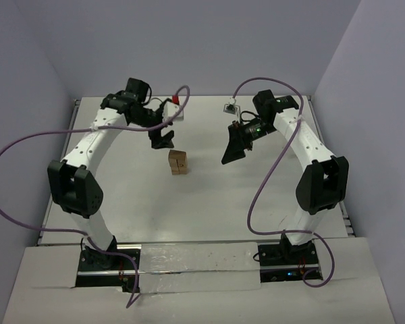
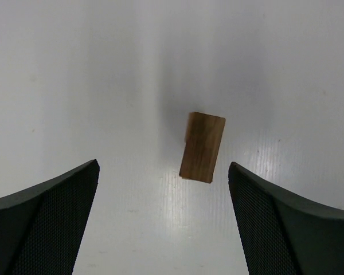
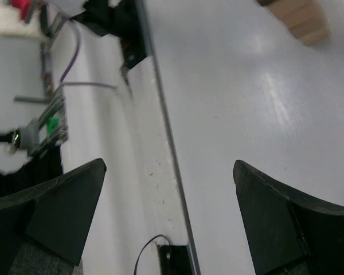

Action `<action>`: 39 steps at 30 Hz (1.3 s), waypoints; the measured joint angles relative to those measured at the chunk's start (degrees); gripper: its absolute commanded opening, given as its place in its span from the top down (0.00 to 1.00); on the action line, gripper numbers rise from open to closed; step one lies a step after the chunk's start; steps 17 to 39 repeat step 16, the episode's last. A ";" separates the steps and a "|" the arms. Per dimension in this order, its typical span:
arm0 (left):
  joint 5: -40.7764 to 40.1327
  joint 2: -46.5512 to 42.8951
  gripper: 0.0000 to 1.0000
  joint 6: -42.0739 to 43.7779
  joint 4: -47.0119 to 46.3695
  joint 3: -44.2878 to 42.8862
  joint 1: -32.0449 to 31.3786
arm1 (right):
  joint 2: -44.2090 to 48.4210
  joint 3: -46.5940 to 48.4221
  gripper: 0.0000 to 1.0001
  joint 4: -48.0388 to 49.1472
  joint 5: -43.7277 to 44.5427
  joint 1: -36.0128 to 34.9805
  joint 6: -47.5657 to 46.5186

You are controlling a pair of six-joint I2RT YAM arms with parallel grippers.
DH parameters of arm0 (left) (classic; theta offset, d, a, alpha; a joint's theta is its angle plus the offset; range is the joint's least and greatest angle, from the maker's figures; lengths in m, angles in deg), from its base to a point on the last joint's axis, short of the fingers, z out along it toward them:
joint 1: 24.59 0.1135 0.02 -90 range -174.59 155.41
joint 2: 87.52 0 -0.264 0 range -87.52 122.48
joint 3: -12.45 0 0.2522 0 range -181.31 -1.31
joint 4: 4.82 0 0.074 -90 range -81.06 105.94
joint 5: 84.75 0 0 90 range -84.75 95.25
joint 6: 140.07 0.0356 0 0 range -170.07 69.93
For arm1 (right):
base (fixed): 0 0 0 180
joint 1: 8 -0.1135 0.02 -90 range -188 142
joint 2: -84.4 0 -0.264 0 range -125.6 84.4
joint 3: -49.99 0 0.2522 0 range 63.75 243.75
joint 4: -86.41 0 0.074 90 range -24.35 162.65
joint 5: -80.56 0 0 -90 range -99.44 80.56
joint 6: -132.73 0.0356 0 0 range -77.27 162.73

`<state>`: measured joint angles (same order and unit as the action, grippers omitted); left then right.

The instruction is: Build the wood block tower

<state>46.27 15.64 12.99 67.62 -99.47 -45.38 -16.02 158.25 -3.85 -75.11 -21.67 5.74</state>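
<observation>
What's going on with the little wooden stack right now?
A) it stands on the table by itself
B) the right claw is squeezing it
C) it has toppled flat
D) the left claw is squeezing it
A: the tower stands free on the table, while the left claw and right claw are both open and empty.

TABLETOP: A white table [image 1: 209, 209] carries a short tower [image 1: 178, 163] of tan wood blocks [image 1: 179, 169], standing upright a little left of centre and well clear of every edge. A small pale device [image 1: 229, 107] is mounted on an arm's wrist, apart from the stack. The left base [image 1: 102, 259] and right base [image 1: 288, 256] are bolted along the near edge.
</observation>
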 measured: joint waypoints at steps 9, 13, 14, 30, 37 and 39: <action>-9.40 -26.90 0.01 -38.93 -21.48 19.72 23.38 | 16.33 -14.50 0.00 23.66 27.79 0.60 20.90; -15.05 -37.85 0.01 -49.35 -27.35 34.34 32.66 | 21.51 -22.74 0.00 34.24 39.46 4.33 28.08; -15.71 -39.04 0.01 -51.06 -28.40 36.95 33.73 | 22.08 -24.68 0.00 36.50 41.56 6.08 29.51; -16.73 -40.30 0.01 -53.57 -29.98 41.00 35.61 | 22.40 -27.84 0.00 39.91 45.09 9.34 31.61; -16.73 -40.30 0.01 -53.57 -29.98 41.00 35.61 | 22.40 -27.84 0.00 39.91 45.09 9.34 31.61; -16.73 -40.30 0.01 -53.57 -29.98 41.00 35.61 | 22.40 -27.84 0.00 39.91 45.09 9.34 31.61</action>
